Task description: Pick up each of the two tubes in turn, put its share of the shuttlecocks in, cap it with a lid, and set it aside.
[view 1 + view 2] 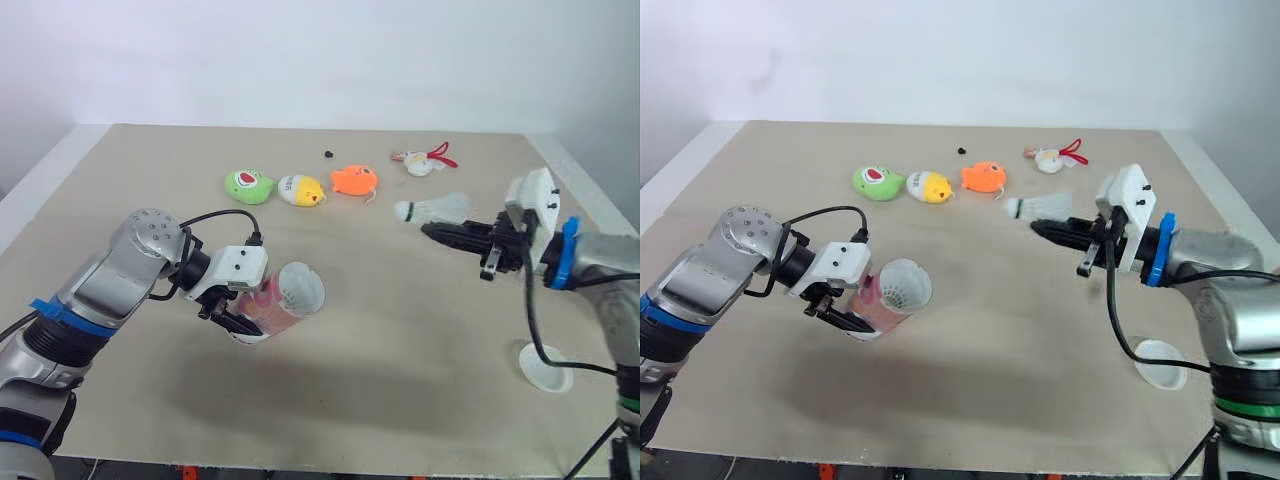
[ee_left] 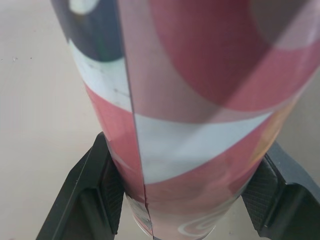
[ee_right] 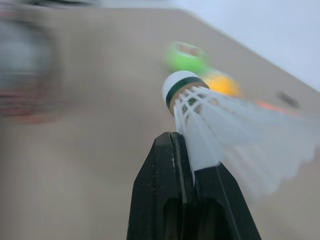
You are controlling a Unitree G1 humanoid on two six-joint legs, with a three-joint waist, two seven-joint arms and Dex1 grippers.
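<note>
- One tube (image 1: 283,300) is held up off the surface (image 1: 400,340), tilted, with its open mouth turned toward your right arm.
- Your left gripper (image 1: 238,322) has its fingers (image 2: 97,197) clamped on either side of the tube near its closed end, so the mouth is free.
- Your right gripper (image 1: 432,231) has its fingers pressed together on the feather skirt of a shuttlecock (image 1: 437,209). The cork points toward the tube, well apart from it.
- I judge the shuttlecock to be very light and its feathers easily crushed, so pinch it gently.
- The tube looks light, smooth and thin-walled. It will probably slip or dent under a hard squeeze.
- Between your arms the surface lies open.
- The green toy (image 1: 248,186), yellow toy (image 1: 301,189) and orange toy (image 1: 353,179) lie on the far side, well clear.
- The lid (image 1: 545,368) rests near the surface's near edge, below your right arm.
</note>
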